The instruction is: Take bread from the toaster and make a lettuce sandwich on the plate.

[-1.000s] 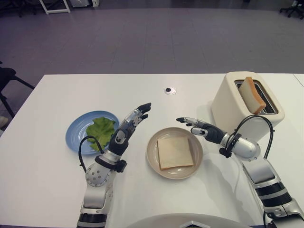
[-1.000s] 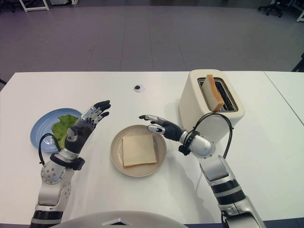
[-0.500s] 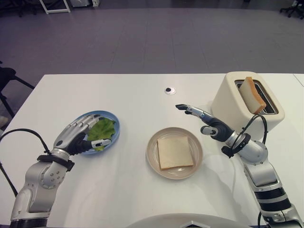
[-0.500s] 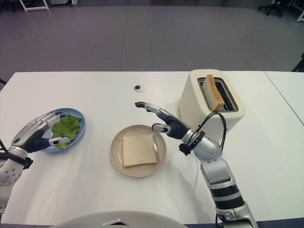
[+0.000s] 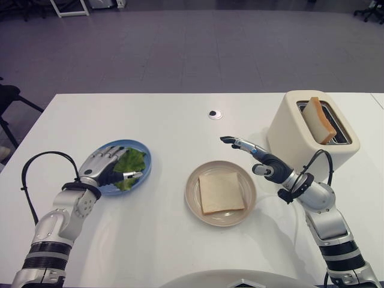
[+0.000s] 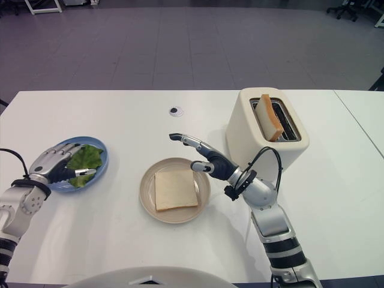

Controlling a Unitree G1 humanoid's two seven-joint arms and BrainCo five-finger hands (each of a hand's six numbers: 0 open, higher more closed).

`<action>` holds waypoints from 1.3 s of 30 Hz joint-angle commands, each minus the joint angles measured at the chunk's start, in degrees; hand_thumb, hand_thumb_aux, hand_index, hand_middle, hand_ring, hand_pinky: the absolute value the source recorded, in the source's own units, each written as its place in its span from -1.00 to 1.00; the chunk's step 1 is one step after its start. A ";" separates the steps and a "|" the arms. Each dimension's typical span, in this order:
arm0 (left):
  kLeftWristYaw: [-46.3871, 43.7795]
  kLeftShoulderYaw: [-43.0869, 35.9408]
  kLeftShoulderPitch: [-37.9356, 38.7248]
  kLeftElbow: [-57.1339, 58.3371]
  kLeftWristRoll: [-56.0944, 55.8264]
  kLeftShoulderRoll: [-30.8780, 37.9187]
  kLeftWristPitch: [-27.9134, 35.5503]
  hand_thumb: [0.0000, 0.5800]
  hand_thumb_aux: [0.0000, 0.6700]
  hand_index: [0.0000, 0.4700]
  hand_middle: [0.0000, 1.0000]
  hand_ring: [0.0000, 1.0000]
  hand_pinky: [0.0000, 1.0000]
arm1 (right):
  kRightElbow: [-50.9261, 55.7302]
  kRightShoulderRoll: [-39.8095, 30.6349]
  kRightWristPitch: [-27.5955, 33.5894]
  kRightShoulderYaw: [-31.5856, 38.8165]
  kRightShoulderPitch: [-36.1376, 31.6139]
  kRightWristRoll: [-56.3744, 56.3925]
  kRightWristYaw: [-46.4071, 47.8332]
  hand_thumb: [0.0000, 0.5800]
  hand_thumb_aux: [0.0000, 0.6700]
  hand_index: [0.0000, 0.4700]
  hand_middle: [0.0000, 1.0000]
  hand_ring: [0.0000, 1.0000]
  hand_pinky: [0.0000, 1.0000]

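Left eye view: left hand (image 5: 103, 167) is open over lettuce (image 5: 134, 161) at nine o'clock, apparently for topping the plated bread (image 5: 221, 192); right hand (image 5: 263, 162) hovers spread, empty, near the toaster (image 5: 300, 135).

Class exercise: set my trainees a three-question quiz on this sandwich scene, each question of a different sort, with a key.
1. True or false: a toast slice stands in the toaster.
2. What lies on the beige plate? A tomato, B one bread slice, C nothing.
3. Fill in: the left hand is at the blue plate, which holds ___.
Key: 1 true; 2 B; 3 lettuce.
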 commanded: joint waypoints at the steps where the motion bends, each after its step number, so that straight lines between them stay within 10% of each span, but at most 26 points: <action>1: 1.42 -4.30 -2.92 4.47 3.67 1.41 1.33 -0.46 -0.71 -0.71 -1.00 -1.00 -1.00 | 0.41 0.18 -0.08 0.16 -0.10 -0.52 0.25 -1.00 -1.00 -1.00 -1.00 -1.00 -1.00; 7: 2.50 -7.71 -4.73 8.12 3.66 2.13 1.08 0.26 -0.22 -0.22 -1.00 -1.00 -1.00 | -0.14 0.40 -0.15 -0.07 0.09 -0.54 0.05 -1.00 -1.00 -1.00 -1.00 -1.00 -1.00; 10: 2.90 -8.70 -5.00 8.69 2.86 2.17 0.64 0.73 0.27 0.27 -1.00 -1.00 -1.00 | -0.38 0.44 -0.12 -0.28 0.11 -0.32 0.07 -1.00 -1.00 -1.00 -1.00 -1.00 -1.00; 12: 3.46 -9.15 -5.17 8.73 2.55 2.29 0.22 1.00 1.00 1.00 -1.00 -1.00 -1.00 | -0.40 0.46 -0.07 -0.38 0.01 -0.25 0.05 -1.00 -1.00 -1.00 -1.00 -1.00 -1.00; 23: 9.60 -5.56 -2.75 1.25 0.47 5.40 -1.30 1.00 1.00 1.00 -1.00 -1.00 -1.00 | -0.12 0.55 -0.35 -0.32 -0.40 -0.62 -0.15 -1.00 -1.00 -1.00 -1.00 -1.00 -1.00; 30: 1.62 6.65 3.35 -29.24 -2.51 6.41 4.69 1.00 1.00 1.00 -1.00 -1.00 -1.00 | 0.48 0.41 -0.54 -1.64 -1.31 -0.15 -0.71 -1.00 -1.00 -1.00 -1.00 -1.00 -1.00; 39: -7.16 -15.11 -5.97 -40.89 -0.29 -12.39 3.91 1.00 1.00 1.00 -1.00 -1.00 -1.00 | 3.91 0.22 -1.10 -7.18 -3.56 1.23 -2.54 -1.00 -1.00 -1.00 -1.00 -1.00 -1.00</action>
